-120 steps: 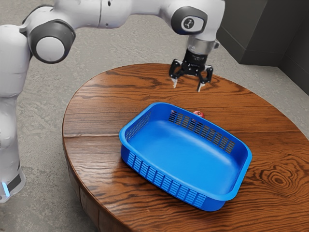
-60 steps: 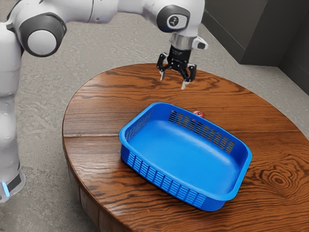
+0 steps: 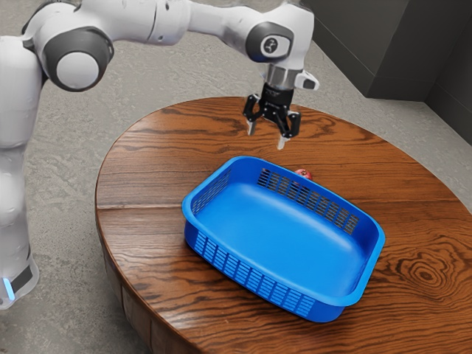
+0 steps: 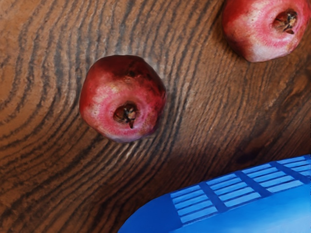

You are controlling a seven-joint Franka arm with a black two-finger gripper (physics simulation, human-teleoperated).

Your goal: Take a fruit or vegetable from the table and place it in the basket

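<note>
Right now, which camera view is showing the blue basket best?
The exterior view: the blue basket shows its whole rim, its inside floor and slotted sides. The wrist view shows one corner and part of one slotted side.

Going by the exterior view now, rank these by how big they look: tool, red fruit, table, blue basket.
1. Table
2. Blue basket
3. Tool
4. Red fruit, partly hidden behind the basket

Round brown wood tbl (image 3: pixel 147 173) w/ dark wavy grain. On it: blue open-top basket (image 3: pixel 284 236), slotted sides; nr it, red pomegranate (image 4: pixel 122 99) & 2nd pomegranate (image 4: pixel 265 30), apart.
</note>
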